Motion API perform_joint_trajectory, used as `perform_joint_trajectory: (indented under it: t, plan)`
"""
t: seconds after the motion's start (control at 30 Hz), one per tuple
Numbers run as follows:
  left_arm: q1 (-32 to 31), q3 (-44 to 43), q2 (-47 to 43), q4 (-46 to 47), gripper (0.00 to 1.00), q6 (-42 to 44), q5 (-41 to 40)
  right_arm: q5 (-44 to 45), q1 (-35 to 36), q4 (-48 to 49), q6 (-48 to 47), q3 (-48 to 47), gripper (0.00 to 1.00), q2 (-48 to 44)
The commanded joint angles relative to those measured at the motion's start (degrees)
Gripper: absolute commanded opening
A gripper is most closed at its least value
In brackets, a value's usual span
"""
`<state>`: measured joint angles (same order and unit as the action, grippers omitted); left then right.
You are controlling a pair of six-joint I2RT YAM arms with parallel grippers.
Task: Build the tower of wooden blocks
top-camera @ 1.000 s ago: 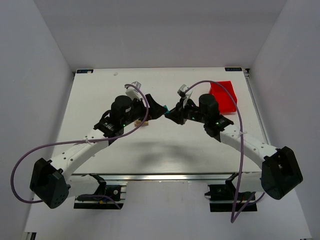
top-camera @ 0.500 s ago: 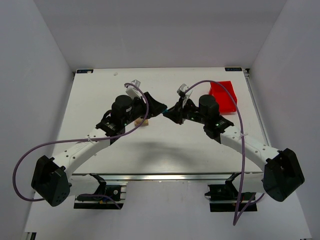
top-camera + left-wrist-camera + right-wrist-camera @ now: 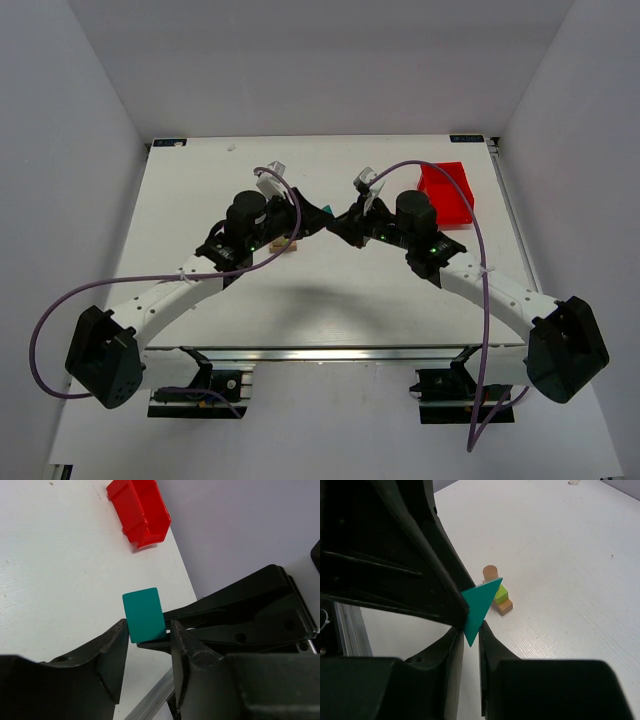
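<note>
A teal triangular block (image 3: 480,607) hangs in mid-air over the table's middle, with my right gripper (image 3: 470,630) shut on its lower corner. My left gripper (image 3: 147,627) faces it from the left. Its fingers flank the same teal block (image 3: 144,615): the left finger touches it and a thin gap shows at the right finger. From above, the two grippers (image 3: 322,218) (image 3: 340,222) meet tip to tip. The wood block tower (image 3: 500,597) stands on the table below, a lime-green block on a tan one with a tan cylinder behind. From above, the tower (image 3: 284,245) peeks out beside the left arm.
A red plastic bin (image 3: 447,192) sits at the back right of the white table (image 3: 200,180), also seen tilted in the left wrist view as the bin (image 3: 140,510). Purple cables loop over both arms. The table's metal front rail (image 3: 330,353) runs between the arm bases.
My left gripper has stayed close to the right gripper, and its jaws have narrowed from wide open to just about the teal block's width. The right gripper has held its grip.
</note>
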<state>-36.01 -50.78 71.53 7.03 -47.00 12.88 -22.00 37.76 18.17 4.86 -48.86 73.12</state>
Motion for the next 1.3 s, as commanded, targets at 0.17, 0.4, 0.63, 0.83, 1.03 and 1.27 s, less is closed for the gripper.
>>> perform_joint_trajectory:
  t: [0.17,0.4,0.63,0.83,1.03,1.27]
  plan:
    - [-0.29,0.16,-0.68,0.54,0.34,-0.19,-1.36,0.55,0.83,1.34,-1.78,-2.02,0.00,-0.26]
    - [0.15,-5.01,-0.25,-4.11,0.07,8.66,-5.58,0.46,0.65,-1.47,-3.54,-2.82,0.59,-0.78]
    - [1.12,-31.10,8.97,-22.75,0.01,39.41,-12.09,9.95,-0.05,-7.27,-9.52,-2.20,0.89,-5.97]
    - [1.03,-47.28,16.08,-38.00,0.01,63.41,-1.40,19.62,-2.25,-13.06,-9.43,-1.06,0.89,-7.55]
    - [0.85,-62.49,23.56,-57.45,0.00,78.81,0.21,24.28,-4.36,-19.74,-9.52,-1.41,0.89,-8.96]
    - [0.42,-56.64,25.52,-68.82,0.00,92.42,-3.39,29.99,-5.15,-27.75,-11.54,-4.05,0.89,-7.73]
